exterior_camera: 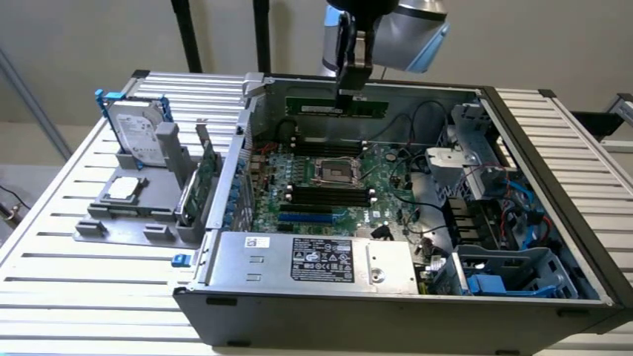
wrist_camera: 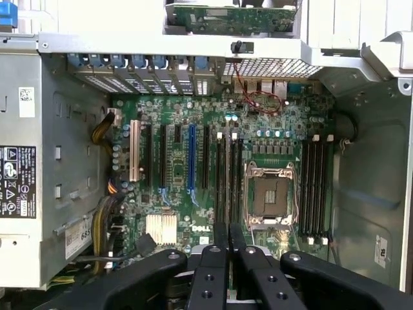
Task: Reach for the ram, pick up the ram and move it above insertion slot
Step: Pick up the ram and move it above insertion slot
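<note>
Tool (exterior_camera: pixel 352 90) gripping the ram (exterior_camera: pixel 336 107), hanging above the motherboard (exterior_camera: pixel 331 182) inside open computer case (exterior_camera: pixel 396 297)

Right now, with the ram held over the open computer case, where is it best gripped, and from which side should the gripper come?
Grip the ram on its upper long edge, coming from above and pinching its two flat faces. It is a thin, long stick held level and on edge, so its lower edge should stay free. The gripper holds it this way, somewhat off centre.

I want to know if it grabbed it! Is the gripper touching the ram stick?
Touching. In the exterior view the gripper comes down onto the top edge of the ram, which hangs clear above the motherboard.
</note>
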Controlling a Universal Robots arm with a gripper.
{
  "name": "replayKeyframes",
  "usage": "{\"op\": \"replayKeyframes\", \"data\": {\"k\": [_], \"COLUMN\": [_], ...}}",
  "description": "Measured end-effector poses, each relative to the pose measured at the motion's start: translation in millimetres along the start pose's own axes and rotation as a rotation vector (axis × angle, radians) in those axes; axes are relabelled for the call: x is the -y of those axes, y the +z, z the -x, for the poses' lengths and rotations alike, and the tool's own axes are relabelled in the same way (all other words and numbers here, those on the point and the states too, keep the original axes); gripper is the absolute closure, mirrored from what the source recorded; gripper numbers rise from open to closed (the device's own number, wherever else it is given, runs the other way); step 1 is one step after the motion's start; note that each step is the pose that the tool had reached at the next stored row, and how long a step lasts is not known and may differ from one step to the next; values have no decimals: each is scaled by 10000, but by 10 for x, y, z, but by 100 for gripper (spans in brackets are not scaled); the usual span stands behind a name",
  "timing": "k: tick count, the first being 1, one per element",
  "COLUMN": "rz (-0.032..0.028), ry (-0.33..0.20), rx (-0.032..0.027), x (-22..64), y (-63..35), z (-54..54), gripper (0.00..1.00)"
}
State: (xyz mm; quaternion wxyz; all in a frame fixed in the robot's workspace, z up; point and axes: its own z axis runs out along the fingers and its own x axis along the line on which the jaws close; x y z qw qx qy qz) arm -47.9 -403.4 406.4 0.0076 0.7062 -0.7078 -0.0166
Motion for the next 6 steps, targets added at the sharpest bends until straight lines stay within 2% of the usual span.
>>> {"op": "replayKeyframes", "data": {"k": [6], "rz": [-1], "ry": [7], "rx": [1], "x": [0], "y": [1], "z": [0], "gripper": [87]}}
